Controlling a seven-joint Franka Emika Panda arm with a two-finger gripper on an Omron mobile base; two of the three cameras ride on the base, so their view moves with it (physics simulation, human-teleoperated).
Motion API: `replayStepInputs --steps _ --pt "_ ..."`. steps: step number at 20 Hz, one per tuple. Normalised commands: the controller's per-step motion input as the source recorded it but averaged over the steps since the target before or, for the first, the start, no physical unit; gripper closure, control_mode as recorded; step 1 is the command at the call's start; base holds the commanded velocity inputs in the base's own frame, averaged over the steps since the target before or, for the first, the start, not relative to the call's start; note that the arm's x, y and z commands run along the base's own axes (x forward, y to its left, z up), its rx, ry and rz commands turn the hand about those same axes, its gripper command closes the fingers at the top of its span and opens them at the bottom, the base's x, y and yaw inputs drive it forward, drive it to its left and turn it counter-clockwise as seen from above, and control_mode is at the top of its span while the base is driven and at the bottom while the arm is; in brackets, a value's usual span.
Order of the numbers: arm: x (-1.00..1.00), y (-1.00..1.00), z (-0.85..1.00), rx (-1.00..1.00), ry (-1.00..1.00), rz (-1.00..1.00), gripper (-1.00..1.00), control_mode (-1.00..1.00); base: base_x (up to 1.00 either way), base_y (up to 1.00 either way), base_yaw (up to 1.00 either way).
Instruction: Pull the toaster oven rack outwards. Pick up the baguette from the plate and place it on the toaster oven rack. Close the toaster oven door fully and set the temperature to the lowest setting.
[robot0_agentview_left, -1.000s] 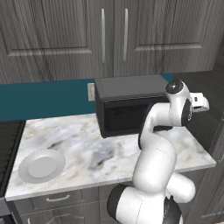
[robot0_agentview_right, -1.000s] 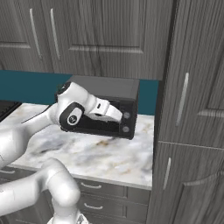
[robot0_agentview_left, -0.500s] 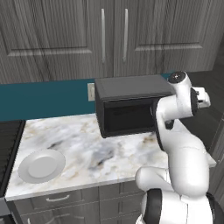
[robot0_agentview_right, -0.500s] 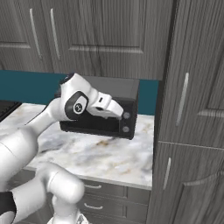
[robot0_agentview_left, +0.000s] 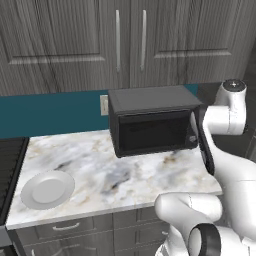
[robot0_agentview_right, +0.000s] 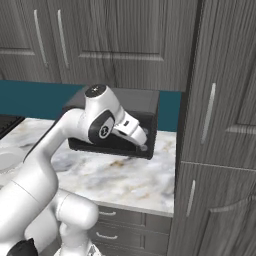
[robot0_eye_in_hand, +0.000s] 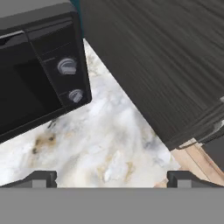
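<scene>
Looking across your marble surface (robot0_agentview_left: 125, 175), you've got the toaster oven (robot0_agentview_left: 152, 120) sitting toward the back right, against the teal wall. Its toaster oven door (robot0_agentview_left: 150, 132) stands upright and shut, dark glass facing you, so whatever sits in the cavity can't be made out through that window. Over at the front left of the surface lies the plate (robot0_agentview_left: 48, 189), round and white, well apart from the oven, and its dish shows bare white from the left base view; I can't make out a baguette on it.

Your gripper (robot0_eye_in_hand: 112, 177) is released, its two dark fingertips (robot0_eye_in_hand: 41, 178) spread wide with nothing between them. From the hand view it hovers over the marble just off the oven's right front corner, looking down at two small round knobs (robot0_eye_in_hand: 67, 66) stacked on the oven's right panel. From the right base view, the hand (robot0_agentview_right: 132, 132) hangs in front of the oven's face, near the tall cabinet (robot0_agentview_right: 220, 125) that borders the surface's right end.
</scene>
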Motion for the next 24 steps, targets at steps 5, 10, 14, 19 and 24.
replayStepInputs --steps 5,10,14,19,24 --pt "-0.06 0.00 -0.03 0.16 -0.06 0.00 -1.00 -1.00 0.00 0.00 0.00" --pt "0.00 0.00 -0.02 0.05 -0.09 0.01 -1.00 -1.00 0.00 0.00 0.00" --pt "0.00 0.00 -0.01 0.00 -0.10 0.11 -1.00 -1.00 0.00 0.00 0.00" --pt "-0.02 0.00 0.00 0.00 -0.12 0.10 -1.00 -1.00 0.00 0.00 0.00" --pt "0.00 -0.02 0.00 0.00 -0.04 0.03 -1.00 -1.00 0.00 0.00 0.00"
